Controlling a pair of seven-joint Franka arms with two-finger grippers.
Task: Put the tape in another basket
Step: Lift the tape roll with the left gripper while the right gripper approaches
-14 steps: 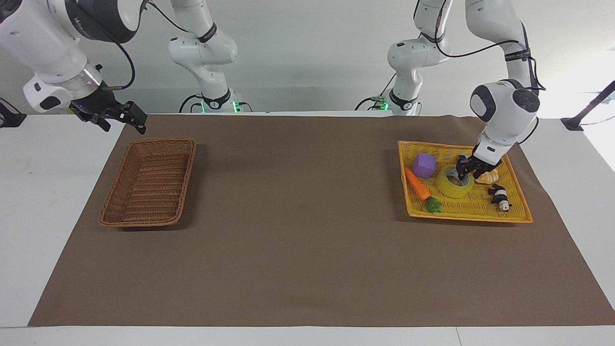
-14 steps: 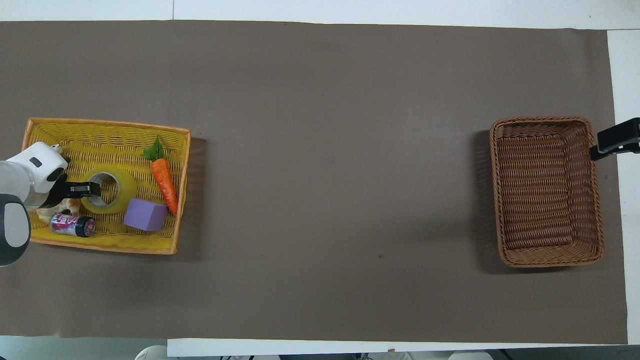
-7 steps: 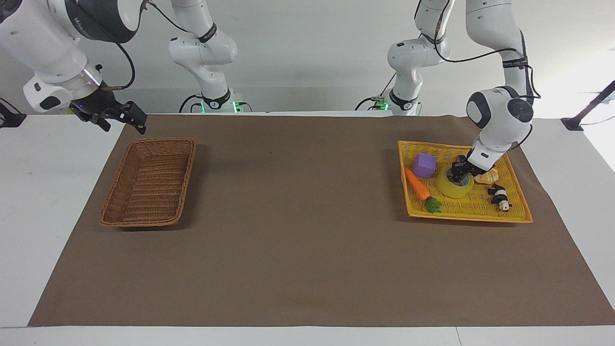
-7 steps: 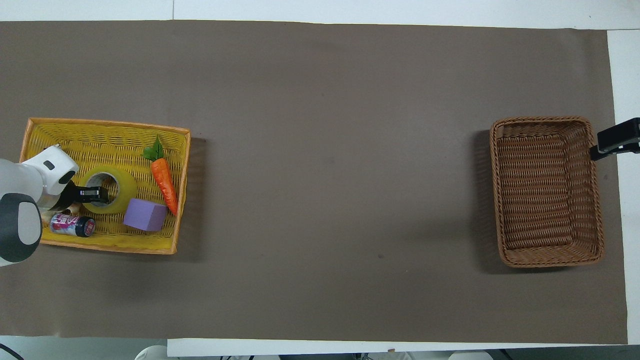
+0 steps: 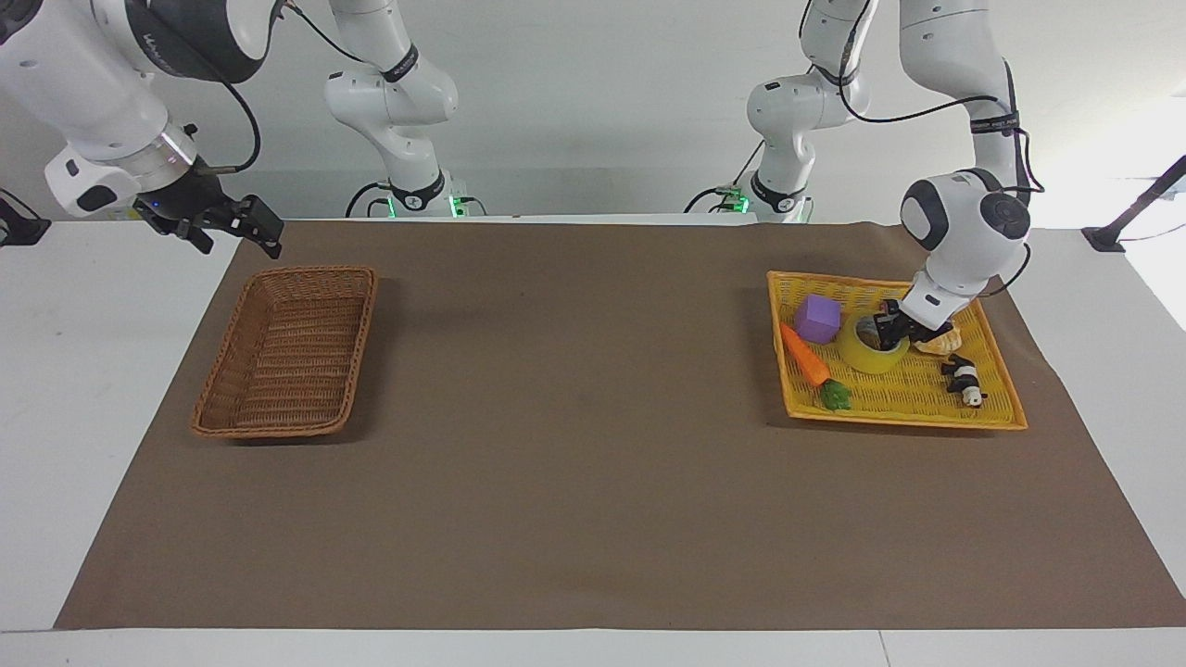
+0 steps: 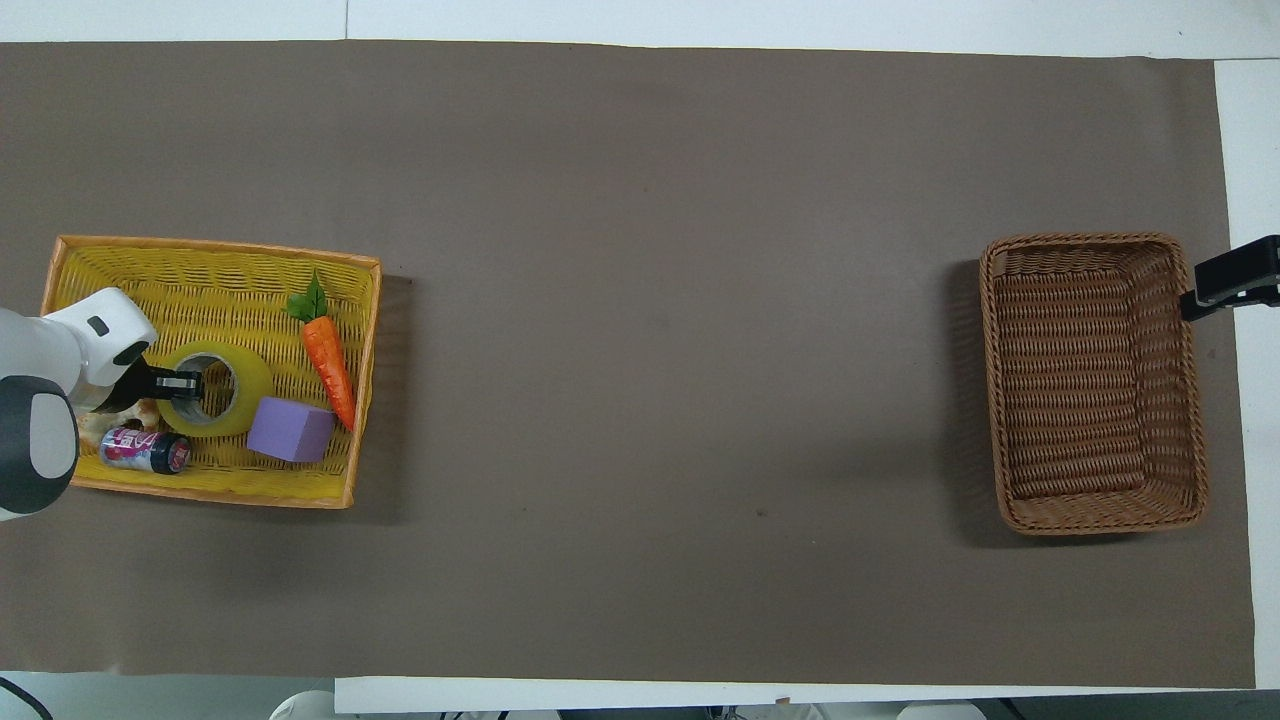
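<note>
Brown table mat, two baskets. Tape roll in yellow tray beside purple cube, left gripper clamped on its wall. Right gripper open, waiting by brown wicker basket. Risk: thin one-wall pinch (roll may swing or slip) during the long carry.

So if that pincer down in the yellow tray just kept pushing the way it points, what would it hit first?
The left pincer points steeply down and is already shut on the wall of the tape. Directly beneath, it would likely meet the floor of the yellow tray first, though depth is hard to judge.
</note>
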